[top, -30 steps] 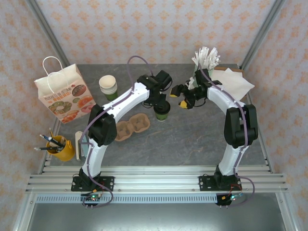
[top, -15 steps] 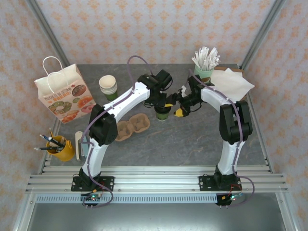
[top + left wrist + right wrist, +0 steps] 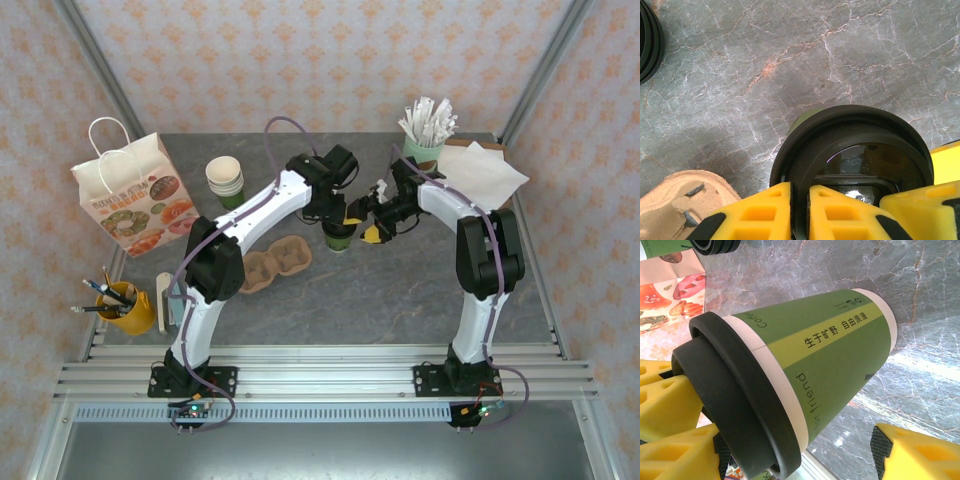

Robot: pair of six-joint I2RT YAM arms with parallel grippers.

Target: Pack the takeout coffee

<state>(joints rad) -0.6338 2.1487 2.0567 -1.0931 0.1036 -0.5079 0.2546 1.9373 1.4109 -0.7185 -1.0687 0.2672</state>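
Containers first: the paper bag (image 3: 130,195) stands at the far left of the table (image 3: 420,290), its inside hidden from me; the yellow pot (image 3: 135,310) by the left front holds pens (image 3: 100,290); the mint-green holder (image 3: 424,150) at the back right is stuffed with wrapped straws (image 3: 428,118); the cream cups (image 3: 225,178) sit nested in one stack just right of the bag; the cardboard carrier (image 3: 275,262) lies wells-up near the middle.

Now the takeout coffee (image 3: 338,238): it's just past the carrier's right end, between the two arms, black lid (image 3: 855,135) on top; whether its base rests on the stone I cannot tell.

Left gripper (image 3: 800,195): drawn narrow, pinching the lid's rim from above, one finger outside it, the other on the lid's top.

Right gripper (image 3: 796,435): spread wide, and the cup's green side lies between its fingers; one finger (image 3: 915,452) stands clear of the cup wall, with table showing in the gap; the other is right beside the lid, and I cannot tell if it touches.
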